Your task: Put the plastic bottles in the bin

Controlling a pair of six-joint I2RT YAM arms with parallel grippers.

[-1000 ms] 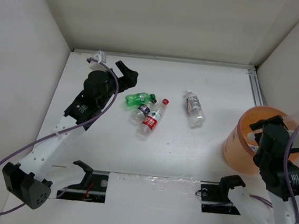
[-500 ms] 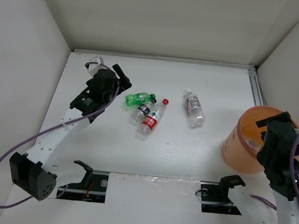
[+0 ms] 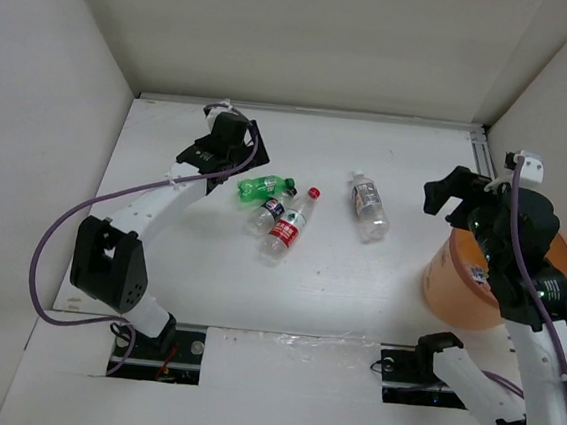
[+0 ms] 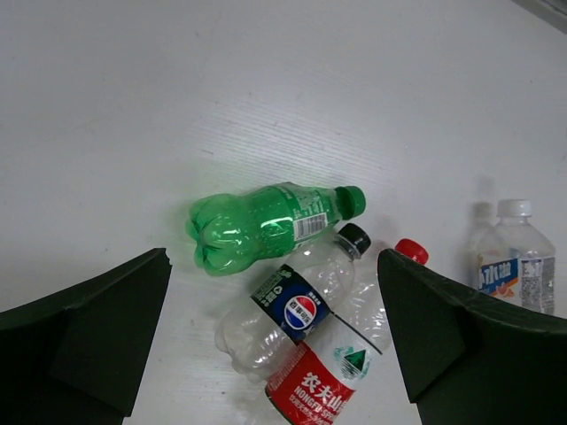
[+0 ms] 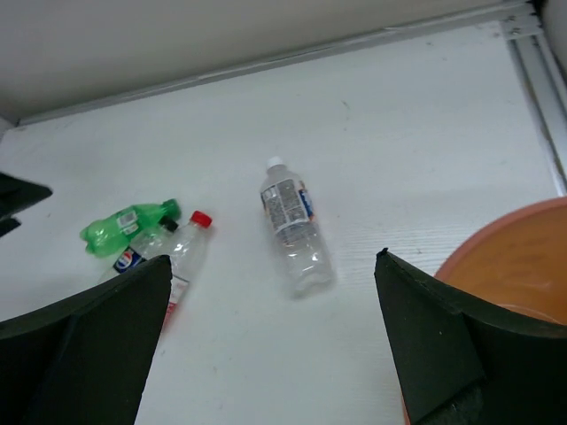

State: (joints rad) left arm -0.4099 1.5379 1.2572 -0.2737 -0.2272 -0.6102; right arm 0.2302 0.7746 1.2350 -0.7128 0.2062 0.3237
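Note:
Four plastic bottles lie on the white table. A green bottle (image 3: 265, 186), a dark-labelled clear bottle (image 3: 268, 212) and a red-labelled, red-capped bottle (image 3: 289, 226) lie bunched together; a pale-labelled bottle (image 3: 368, 207) lies apart to their right. The orange bin (image 3: 457, 285) stands at the right. My left gripper (image 3: 240, 160) is open and empty, hovering just left of the bunch; its wrist view shows the green bottle (image 4: 266, 226), the dark-labelled one (image 4: 292, 310) and the red-labelled one (image 4: 332, 376) between its jaws. My right gripper (image 3: 447, 200) is open and empty above the bin's far-left rim (image 5: 509, 279), facing the pale bottle (image 5: 294, 226).
White walls close the table at the back, left and right. A metal rail (image 3: 488, 172) runs along the right side behind the bin. Black arm mounts (image 3: 420, 361) sit at the near edge.
My left gripper has come down lower beside the green bottle. My right gripper has moved from over the bin towards the far left, out over its rim.

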